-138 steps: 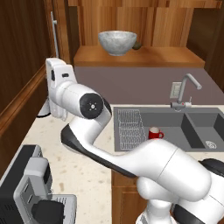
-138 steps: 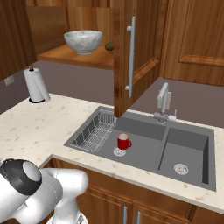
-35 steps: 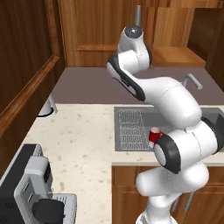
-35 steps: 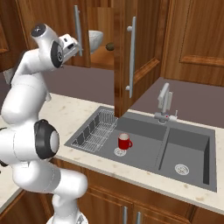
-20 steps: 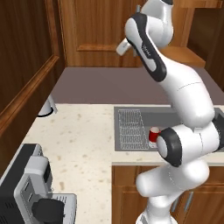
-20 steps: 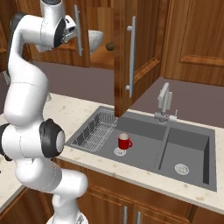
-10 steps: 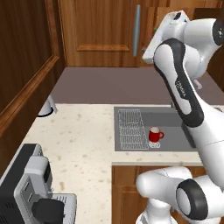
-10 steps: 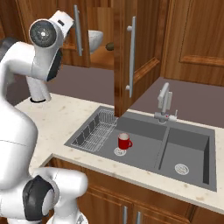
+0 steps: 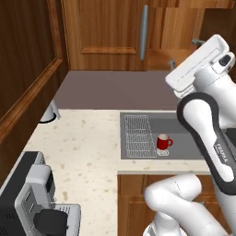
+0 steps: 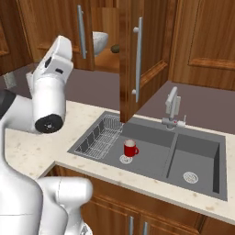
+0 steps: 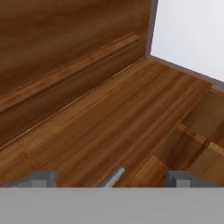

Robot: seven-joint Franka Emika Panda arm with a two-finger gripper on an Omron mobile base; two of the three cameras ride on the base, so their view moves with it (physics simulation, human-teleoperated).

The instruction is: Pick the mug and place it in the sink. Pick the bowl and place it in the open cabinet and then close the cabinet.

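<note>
My two-finger gripper (image 11: 111, 178), jaws spread wide and empty, faces reddish-brown wooden cabinet panelling (image 11: 87, 100).
Far below it, the small glossy red mug (image 10: 130, 148) stands upright in the dark grey sink (image 10: 202, 158).

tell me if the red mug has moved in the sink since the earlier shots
No. The mug sits where it did, right of the wire rack, just behind the left basin's drain.

Beyond the gripper (image 11: 111, 179), the bowl (image 10: 100, 42) shows as a sliver between cabinet (image 10: 130, 59) doors; a small dark object (image 10: 114, 47) beside it is too small to identify.
</note>
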